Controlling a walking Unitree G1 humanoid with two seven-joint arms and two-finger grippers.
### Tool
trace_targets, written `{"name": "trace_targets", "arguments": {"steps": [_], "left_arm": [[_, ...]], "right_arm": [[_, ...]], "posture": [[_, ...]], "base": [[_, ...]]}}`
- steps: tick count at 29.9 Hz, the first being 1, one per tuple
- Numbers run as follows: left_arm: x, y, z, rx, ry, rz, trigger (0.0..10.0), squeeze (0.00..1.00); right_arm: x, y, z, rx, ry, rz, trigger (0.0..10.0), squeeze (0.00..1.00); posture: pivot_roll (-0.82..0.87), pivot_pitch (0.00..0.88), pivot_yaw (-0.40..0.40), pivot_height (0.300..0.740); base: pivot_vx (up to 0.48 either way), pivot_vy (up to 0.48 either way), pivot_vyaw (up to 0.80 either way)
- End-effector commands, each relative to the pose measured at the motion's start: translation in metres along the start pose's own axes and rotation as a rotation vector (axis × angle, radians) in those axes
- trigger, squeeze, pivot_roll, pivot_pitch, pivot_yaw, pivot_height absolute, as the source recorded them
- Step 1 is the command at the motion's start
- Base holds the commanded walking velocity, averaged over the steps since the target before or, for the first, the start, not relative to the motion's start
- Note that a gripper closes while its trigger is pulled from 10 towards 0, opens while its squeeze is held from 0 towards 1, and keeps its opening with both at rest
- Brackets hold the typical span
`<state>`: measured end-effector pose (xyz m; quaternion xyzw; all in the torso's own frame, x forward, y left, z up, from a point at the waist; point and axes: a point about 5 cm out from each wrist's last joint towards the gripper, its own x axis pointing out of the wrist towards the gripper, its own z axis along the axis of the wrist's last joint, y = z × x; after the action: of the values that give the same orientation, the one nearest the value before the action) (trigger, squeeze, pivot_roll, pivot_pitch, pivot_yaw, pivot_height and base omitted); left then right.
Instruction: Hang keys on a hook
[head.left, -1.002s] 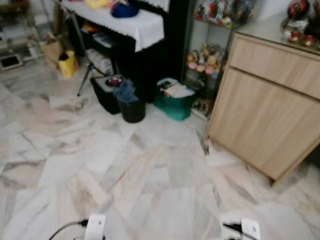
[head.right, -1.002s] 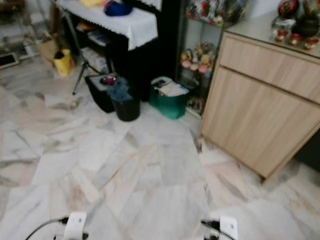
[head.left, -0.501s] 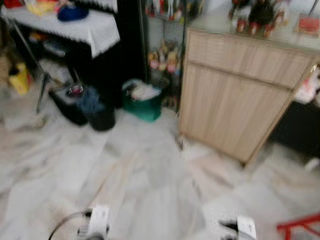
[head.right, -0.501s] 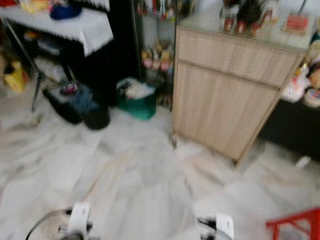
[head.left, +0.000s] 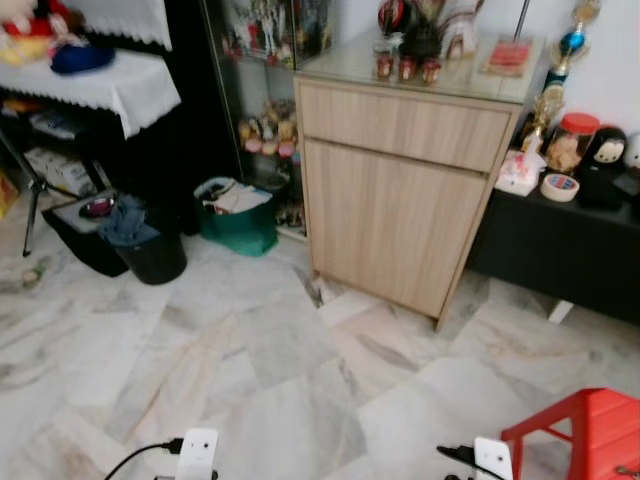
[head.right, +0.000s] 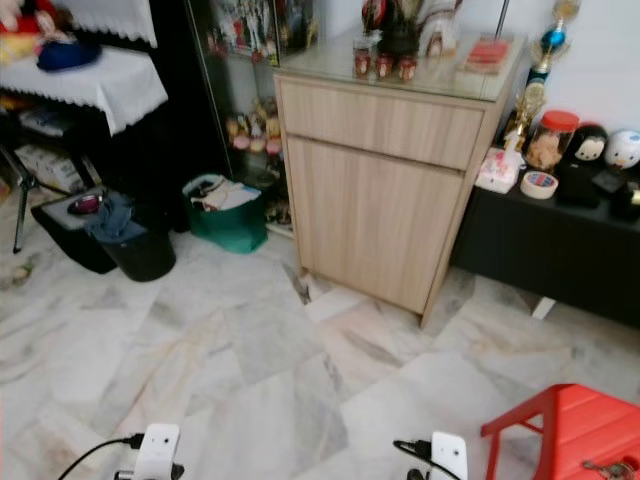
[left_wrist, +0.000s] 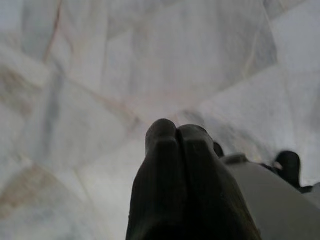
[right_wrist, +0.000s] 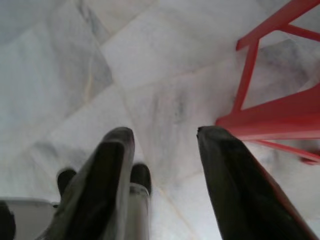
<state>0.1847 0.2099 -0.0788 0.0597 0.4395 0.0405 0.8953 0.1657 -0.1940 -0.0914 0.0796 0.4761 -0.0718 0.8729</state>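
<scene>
We are in a lived-in home, in a room with a grey-veined white marble tile floor (head.left: 250, 350). A light wooden cabinet with a glass top (head.left: 400, 210) holds small ornaments. Beside it stand a glass display case of figurines (head.left: 262, 70), a table under a white lace-edged cloth (head.left: 100, 85) and a red plastic stool (head.left: 590, 435).

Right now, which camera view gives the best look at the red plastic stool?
The left eye view: the red plastic stool shows its seat top and a leg on the marble floor. The right eye view shows much the same, cut off lower. The right wrist view catches its legs and frame beside the open right gripper.
</scene>
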Motion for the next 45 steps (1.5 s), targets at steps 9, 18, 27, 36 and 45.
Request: {"name": "trace_targets", "arguments": {"steps": [9,18,27,36,45], "left_arm": [[0.0,0.001,-0.001,-0.003,0.013,0.001,10.0,0.0],[0.0,0.001,-0.002,-0.015,0.021,0.006,10.0,0.0],[0.0,0.001,-0.002,-0.016,0.019,0.01,10.0,0.0],[0.0,0.001,-0.002,-0.011,0.021,0.009,10.0,0.0],[0.0,0.001,-0.004,-0.035,0.025,0.017,10.0,0.0]], "right_arm": [[-0.001,-0.009,0.0,-0.003,0.018,-0.014,10.0,0.0],[0.001,0.005,0.0,0.012,0.017,-0.002,10.0,0.0],[0.003,0.027,0.001,0.007,0.008,0.022,10.0,0.0],[0.002,0.015,0.0,0.008,-0.003,0.012,10.0,0.0],[0.002,0.014,0.003,0.016,-0.014,0.014,10.0,0.0]], "posture": [[-0.02,0.0,0.015,0.74],[-0.01,0.0,0.013,0.74],[-0.01,0.0,0.013,0.74],[-0.02,0.003,0.015,0.74],[-0.01,0.003,0.016,0.74]], "base": [[0.0,-0.453,-0.06],[0.0,-0.305,-0.73],[0.0,0.0,-0.73],[0.0,0.0,-0.7],[0.0,0.0,0.0]]}}
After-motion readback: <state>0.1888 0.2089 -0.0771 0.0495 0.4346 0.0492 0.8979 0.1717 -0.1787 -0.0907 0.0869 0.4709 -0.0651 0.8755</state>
